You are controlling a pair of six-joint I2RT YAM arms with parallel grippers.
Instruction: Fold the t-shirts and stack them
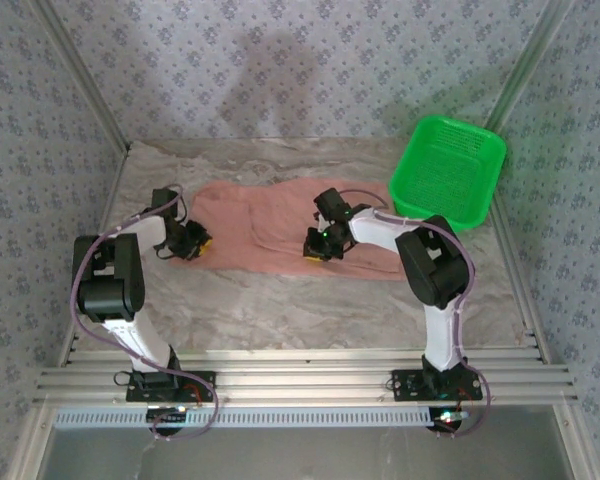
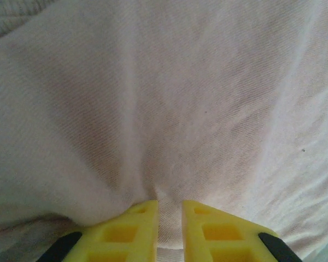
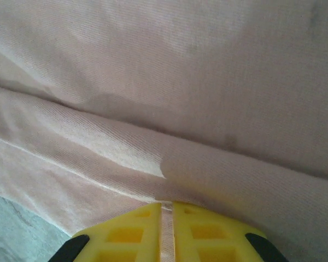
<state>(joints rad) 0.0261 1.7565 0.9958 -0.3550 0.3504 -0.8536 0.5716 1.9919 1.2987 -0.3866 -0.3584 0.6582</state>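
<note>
The salmon-pink t-shirt (image 1: 270, 225) lies spread across the middle of the table, folded into a long band. My left gripper (image 1: 198, 246) sits at the shirt's left near edge, and in the left wrist view its yellow fingers (image 2: 134, 226) pinch a bunched fold of the pink cloth (image 2: 169, 109) between them. My right gripper (image 1: 317, 252) is at the shirt's near edge, right of centre. In the right wrist view its yellow fingers (image 3: 199, 229) are shut on a thin hem of the cloth (image 3: 208, 82).
A bright green plastic basket (image 1: 450, 170) stands at the back right, close to the right arm's elbow. Bare marbled table (image 1: 280, 310) stretches between the shirt and the arm bases. Patterned walls close in the left, right and back sides.
</note>
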